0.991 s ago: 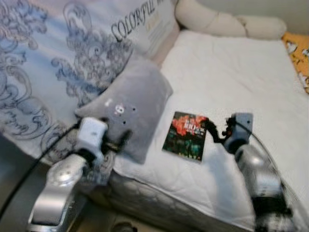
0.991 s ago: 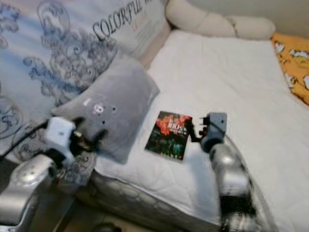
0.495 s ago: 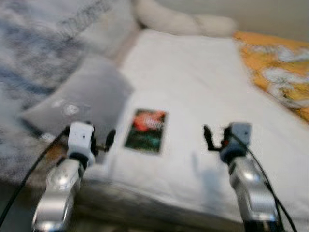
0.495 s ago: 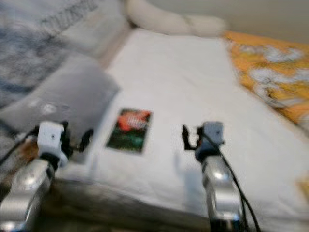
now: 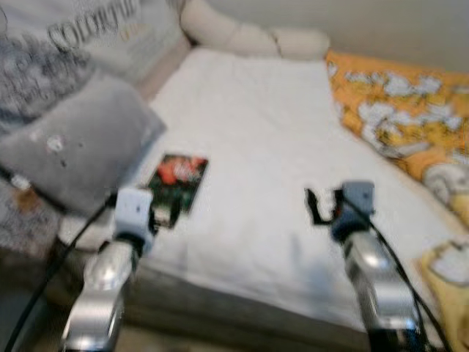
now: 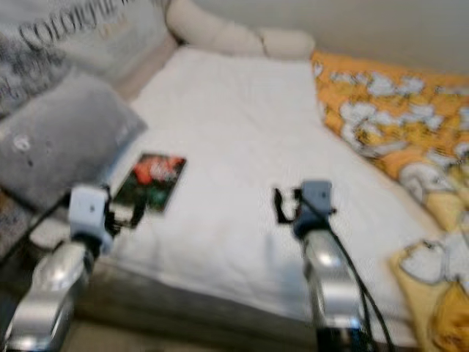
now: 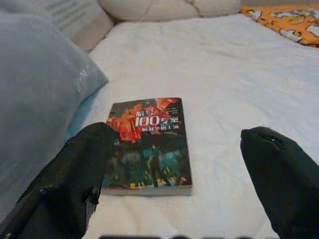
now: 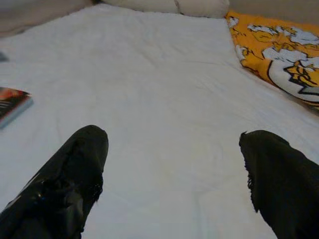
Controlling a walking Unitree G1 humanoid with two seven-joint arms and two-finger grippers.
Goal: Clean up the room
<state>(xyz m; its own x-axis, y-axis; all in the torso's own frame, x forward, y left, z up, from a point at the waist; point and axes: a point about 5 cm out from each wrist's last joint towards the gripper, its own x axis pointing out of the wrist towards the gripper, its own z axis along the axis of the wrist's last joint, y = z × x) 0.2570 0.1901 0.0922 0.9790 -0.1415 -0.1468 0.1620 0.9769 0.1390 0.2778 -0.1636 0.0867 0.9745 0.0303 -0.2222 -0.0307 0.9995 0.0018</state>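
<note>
A small book (image 5: 178, 180) with a red and dark green cover lies flat on the white bed (image 5: 256, 147), near its left front edge. My left gripper (image 5: 167, 213) hovers just in front of the book, open, with the book (image 7: 147, 144) lying between and beyond its fingers (image 7: 75, 179). My right gripper (image 5: 316, 207) hangs open over bare sheet near the middle of the bed, nothing between its fingers (image 8: 75, 174). A grey pillow (image 5: 73, 150) rests just left of the book.
An orange patterned blanket (image 5: 396, 117) covers the bed's right side. A cream bolster (image 5: 253, 38) lies along the far end. A printed grey-blue cushion (image 5: 58, 44) leans at the back left. The bed's front edge (image 5: 234, 312) runs just before my arms.
The camera has swung right, bringing the orange blanket into view. My left gripper now sits right in front of the book; the right gripper has moved and hangs over bare sheet.
</note>
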